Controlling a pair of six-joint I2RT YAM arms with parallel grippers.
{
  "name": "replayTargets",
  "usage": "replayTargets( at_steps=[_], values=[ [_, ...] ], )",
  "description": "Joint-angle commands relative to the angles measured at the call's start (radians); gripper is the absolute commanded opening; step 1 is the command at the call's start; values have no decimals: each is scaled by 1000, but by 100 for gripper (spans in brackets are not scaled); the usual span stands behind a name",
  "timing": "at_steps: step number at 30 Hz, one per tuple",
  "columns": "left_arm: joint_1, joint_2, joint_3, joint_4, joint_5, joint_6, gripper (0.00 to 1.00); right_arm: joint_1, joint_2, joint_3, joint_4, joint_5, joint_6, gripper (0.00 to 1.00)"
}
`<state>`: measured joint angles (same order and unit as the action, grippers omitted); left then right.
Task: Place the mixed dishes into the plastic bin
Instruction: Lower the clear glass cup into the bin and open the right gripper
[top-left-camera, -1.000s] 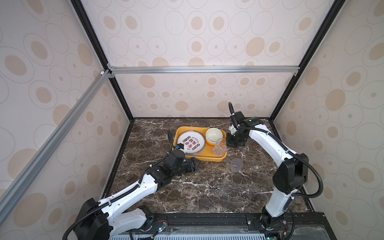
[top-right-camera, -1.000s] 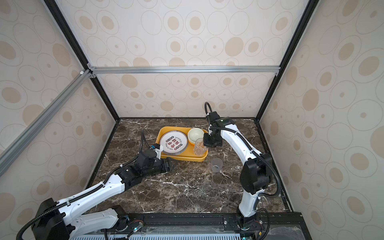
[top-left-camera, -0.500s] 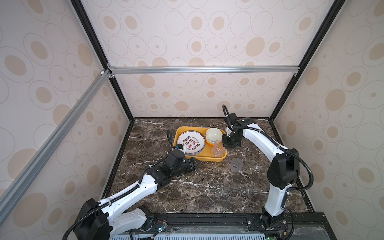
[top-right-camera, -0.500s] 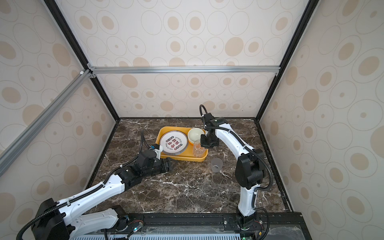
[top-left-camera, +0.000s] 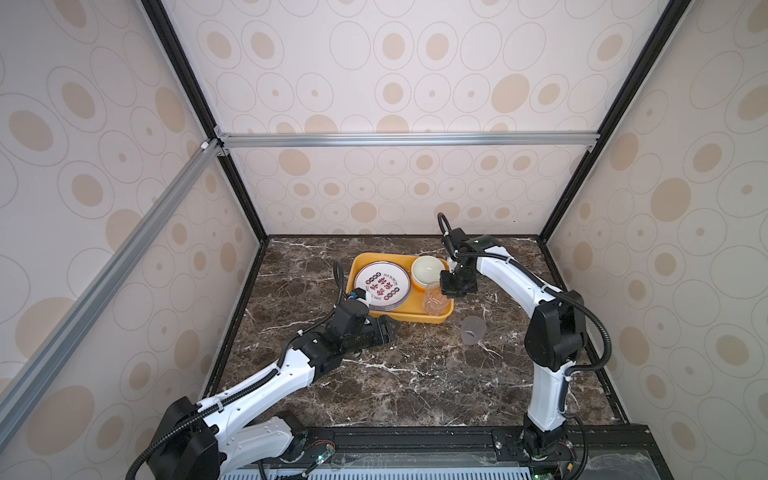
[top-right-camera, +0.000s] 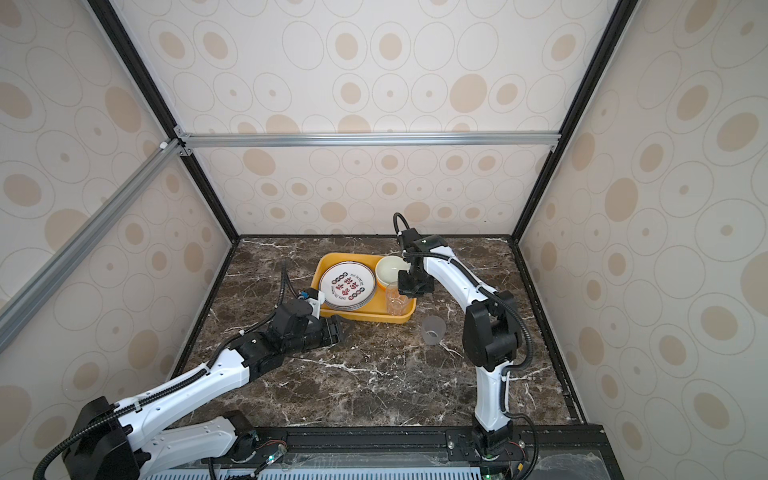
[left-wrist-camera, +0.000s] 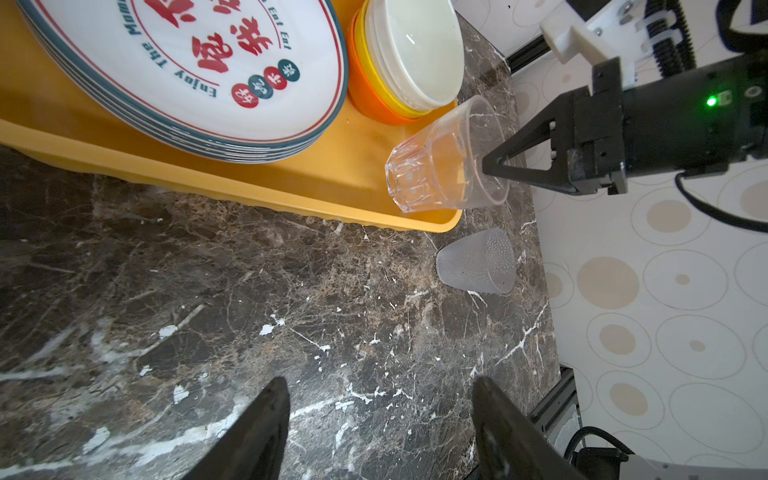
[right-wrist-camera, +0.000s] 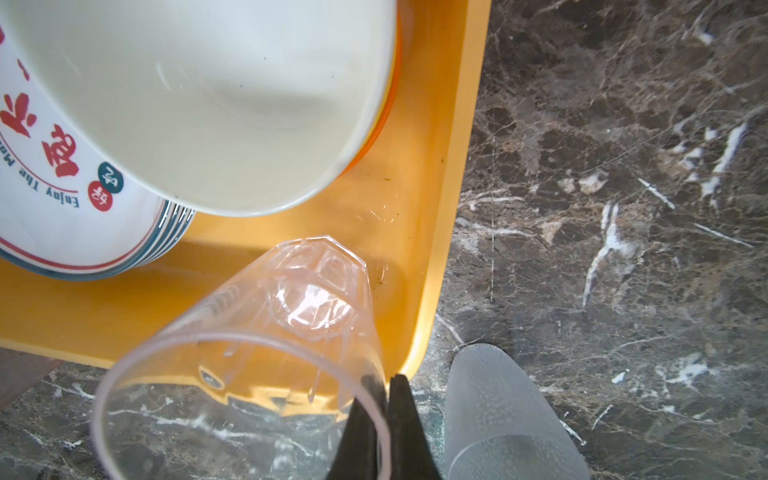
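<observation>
Bin: the bin (top-left-camera: 415, 319) sits mid-table, with plates (top-left-camera: 382, 284) at its 9 o'clock side and bowls (top-left-camera: 428, 270) at 2 o'clock.
Clear cup: the clear cup (top-left-camera: 434, 299) is in the 4 o'clock corner, and the right gripper (right-wrist-camera: 386, 415) is clenched on its rim.
Left to do: we judge release, then the grey cup (top-left-camera: 473, 330), which stands on the table (top-left-camera: 415, 382) just beside the bin's 5 o'clock corner.
Left gripper: the left gripper (left-wrist-camera: 378, 390) is released and empty at 7 o'clock.
Room: we see open table toward 6 o'clock.
</observation>
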<state>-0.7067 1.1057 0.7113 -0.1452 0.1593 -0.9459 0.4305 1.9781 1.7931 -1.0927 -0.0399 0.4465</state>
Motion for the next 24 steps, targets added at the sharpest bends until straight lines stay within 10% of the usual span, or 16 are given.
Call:
replayTargets(
  at_steps=[1,24],
  values=[
    [8,-7,-1,8,1,-9,69,14,26,38,-18,18,-8,1],
    [13,-14,-15,8,3,-13,69,32,151,133,-50,41,-17,4]
  ],
)
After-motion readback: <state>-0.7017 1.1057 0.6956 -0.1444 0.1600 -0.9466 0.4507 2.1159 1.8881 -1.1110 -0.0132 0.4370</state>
